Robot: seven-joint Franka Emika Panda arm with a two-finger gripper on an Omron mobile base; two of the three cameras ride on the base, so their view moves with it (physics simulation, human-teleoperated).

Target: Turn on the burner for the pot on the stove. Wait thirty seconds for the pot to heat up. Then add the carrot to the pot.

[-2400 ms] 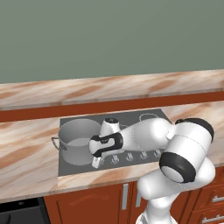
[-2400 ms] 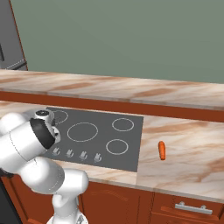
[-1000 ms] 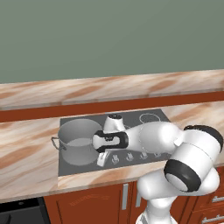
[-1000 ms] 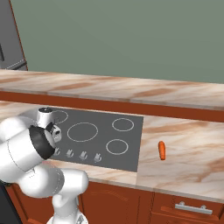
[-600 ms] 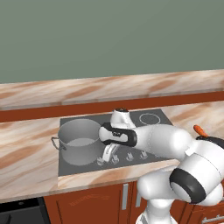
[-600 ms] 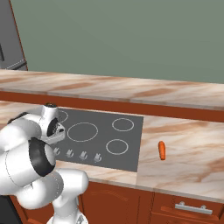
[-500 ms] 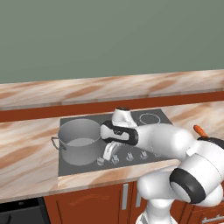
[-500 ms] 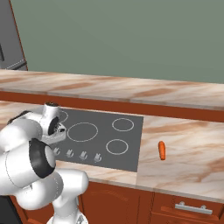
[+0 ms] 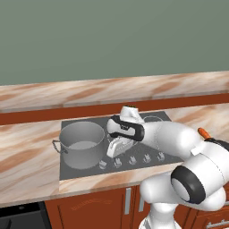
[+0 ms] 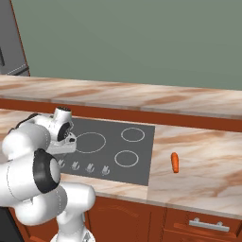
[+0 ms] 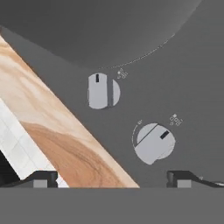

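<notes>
The grey pot (image 9: 82, 143) stands on the left front ring of the dark stove (image 9: 154, 124). My gripper (image 9: 114, 151) hangs open just right of the pot, a little above the row of silver knobs (image 9: 132, 160), holding nothing. In the hand view the fingertips (image 11: 42, 178) stand wide apart over two knobs: one knob (image 11: 101, 91) has its mark straight, the other knob (image 11: 154, 142) has its mark tilted. The orange carrot (image 10: 175, 162) lies on the counter right of the stove (image 10: 118, 146). My gripper (image 10: 66, 143) sits over the stove's left side; the arm hides the pot there.
The marble counter (image 9: 27, 156) runs on both sides of the stove, with a raised ledge (image 9: 89, 91) behind it. Wooden cabinet fronts (image 10: 198, 222) lie below. The counter's front edge (image 11: 57, 131) crosses the hand view beside the knobs.
The hand has risen from the knob row and shifted a little right. The elbow has swung down and to the right. The carrot's tip has come into sight behind the arm.
</notes>
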